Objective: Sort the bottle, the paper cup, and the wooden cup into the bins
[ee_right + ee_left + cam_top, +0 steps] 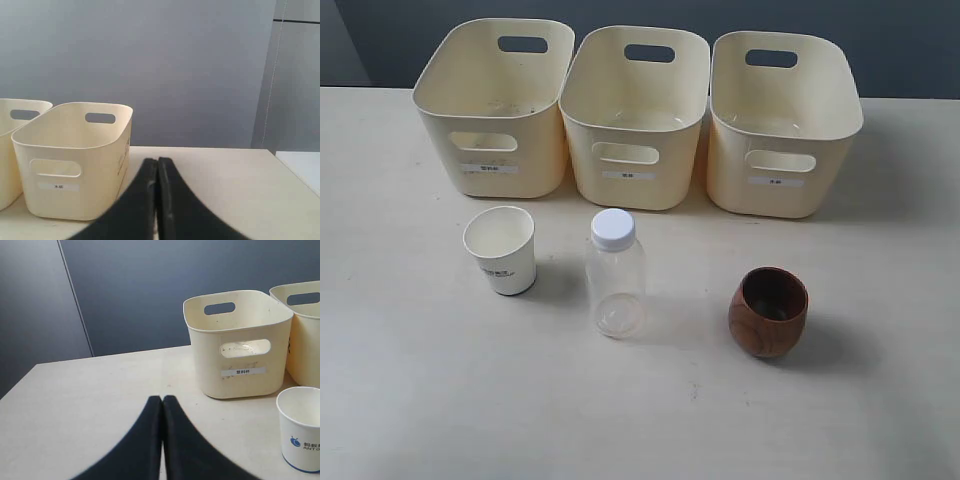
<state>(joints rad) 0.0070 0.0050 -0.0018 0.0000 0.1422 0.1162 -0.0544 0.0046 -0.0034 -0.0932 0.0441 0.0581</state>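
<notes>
Three cream bins stand in a row at the back: left bin [492, 110], middle bin [633, 118], right bin [781, 125]. In front of them the white paper cup [501, 250], the clear bottle [615, 274] with a white cap, and the reddish-brown wooden cup [768, 311] stand upright in a line. Neither arm shows in the exterior view. My left gripper [162, 399] is shut and empty, low over the table, with the left bin [238, 342] and the paper cup [301, 428] ahead of it. My right gripper [157, 161] is shut and empty beside the right bin [72, 157].
The light table [410, 390] runs to a dark wall behind the bins. A second bin [305, 330] shows at the left wrist view's edge, another bin [12, 150] at the right wrist view's edge. The table's side edge [292, 172] lies near the right gripper.
</notes>
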